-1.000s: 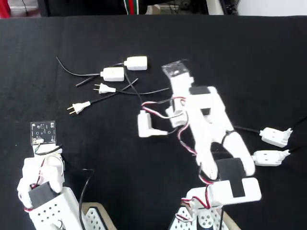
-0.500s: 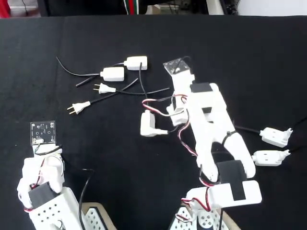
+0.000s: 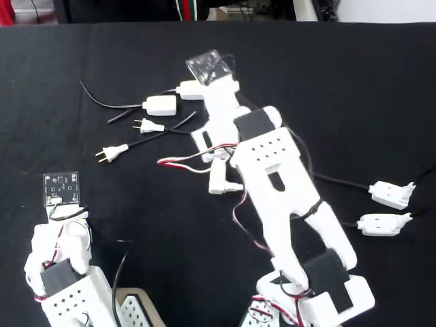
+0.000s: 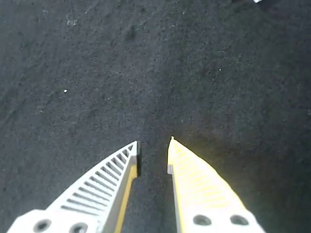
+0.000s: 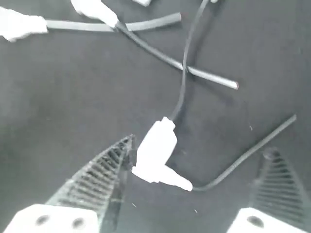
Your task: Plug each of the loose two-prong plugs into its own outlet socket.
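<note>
Two loose two-prong plugs (image 3: pixel 148 126) (image 3: pixel 112 152) lie on black leads at the table's left. Beyond them sit two white outlet sockets, one (image 3: pixel 161 105) in plain sight and one (image 3: pixel 188 88) partly under my right arm. My right gripper (image 3: pixel 211 67) hangs near the table's middle, open. In the right wrist view a white socket piece (image 5: pixel 155 151) on a black lead lies on the cloth between the spread fingers of the right gripper (image 5: pixel 199 145), untouched. My left gripper (image 3: pixel 61 187) rests near the front left, its jaws (image 4: pixel 154 142) almost together over bare cloth.
Two more white outlet pieces (image 3: pixel 390 194) (image 3: pixel 381 223) with leads lie at the right edge. Loose black cables (image 5: pixel 209 77) cross one another near the sockets. The table is covered in black cloth (image 3: pixel 354 88), with open room at the back right.
My right arm has swung left and stretched farther out, its gripper still near the table's middle. The left arm has stayed still.
</note>
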Robot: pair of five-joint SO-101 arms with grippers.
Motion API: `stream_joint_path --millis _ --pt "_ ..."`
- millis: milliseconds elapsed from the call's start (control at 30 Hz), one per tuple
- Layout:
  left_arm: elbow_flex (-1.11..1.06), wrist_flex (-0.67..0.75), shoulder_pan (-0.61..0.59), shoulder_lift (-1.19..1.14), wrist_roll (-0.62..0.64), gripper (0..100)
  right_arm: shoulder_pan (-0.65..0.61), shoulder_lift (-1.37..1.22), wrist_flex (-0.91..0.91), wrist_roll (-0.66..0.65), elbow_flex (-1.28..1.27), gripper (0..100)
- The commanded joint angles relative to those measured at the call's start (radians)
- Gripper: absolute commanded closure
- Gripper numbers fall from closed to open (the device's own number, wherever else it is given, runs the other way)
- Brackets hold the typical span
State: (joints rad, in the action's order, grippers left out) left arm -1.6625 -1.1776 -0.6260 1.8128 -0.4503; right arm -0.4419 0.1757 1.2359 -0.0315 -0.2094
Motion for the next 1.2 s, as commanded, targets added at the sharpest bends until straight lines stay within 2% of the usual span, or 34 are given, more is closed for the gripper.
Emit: stream_joint_path --millis 0,100,333,567,667,833,933,1167 --pt "0.005 0.003 -0.007 0.009 -0.006 88 -0.08 0.005 0.037 0.021 0.067 58.9" --pt "0.005 0.003 -0.007 0.009 -0.006 88 -0.101 -0.071 0.041 0.051 0.027 59.1" --pt "0.005 0.003 -0.008 0.009 -0.006 88 -0.091 -0.338 -0.094 0.068 -0.03 59.2" --pt "0.005 0.003 -0.008 0.009 -0.006 88 -0.091 -0.473 -0.104 0.068 -0.024 60.0" --pt "0.005 0.003 -0.008 0.009 -0.006 88 -0.091 -0.479 -0.098 0.063 -0.03 70.1" --pt "0.005 0.003 -0.008 0.009 -0.006 88 -0.046 -0.481 -0.084 0.061 -0.025 98.8" --pt "0.005 0.003 -0.008 0.009 -0.006 88 0.011 -0.478 -0.055 0.035 -0.025 96.9" --pt "0.005 0.003 -0.008 0.009 -0.006 88 0.147 -0.476 0.083 -0.219 0.05 98.7"
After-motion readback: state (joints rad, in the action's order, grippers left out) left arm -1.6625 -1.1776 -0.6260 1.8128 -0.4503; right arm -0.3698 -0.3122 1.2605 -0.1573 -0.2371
